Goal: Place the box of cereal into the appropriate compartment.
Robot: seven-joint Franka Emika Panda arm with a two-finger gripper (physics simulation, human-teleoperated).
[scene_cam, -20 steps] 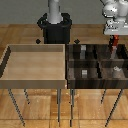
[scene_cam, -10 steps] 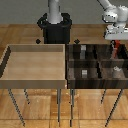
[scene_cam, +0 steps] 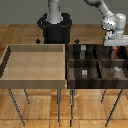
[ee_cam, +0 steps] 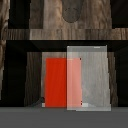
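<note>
The box of cereal (scene_cam: 115, 51) is a small red box held at the tip of my gripper (scene_cam: 114, 48), at the far right back corner of the dark wooden compartment bin (scene_cam: 70, 70). Only a sliver of red shows below the white hand. In the wrist view the red box (ee_cam: 56, 82) stands upright over a dark compartment with grey floor, and a pale translucent box shape (ee_cam: 94, 75) overlaps its side. The gripper is shut on the box.
A light wooden tray (scene_cam: 35, 80) stands on thin legs on the exterior view's left, beside the bin. Small grey items (scene_cam: 84, 73) (scene_cam: 116, 70) lie in the bin's compartments. The robot's black base (scene_cam: 56, 30) stands behind.
The gripper has come down with the red box, from above the bin to just over its far right back compartment.
</note>
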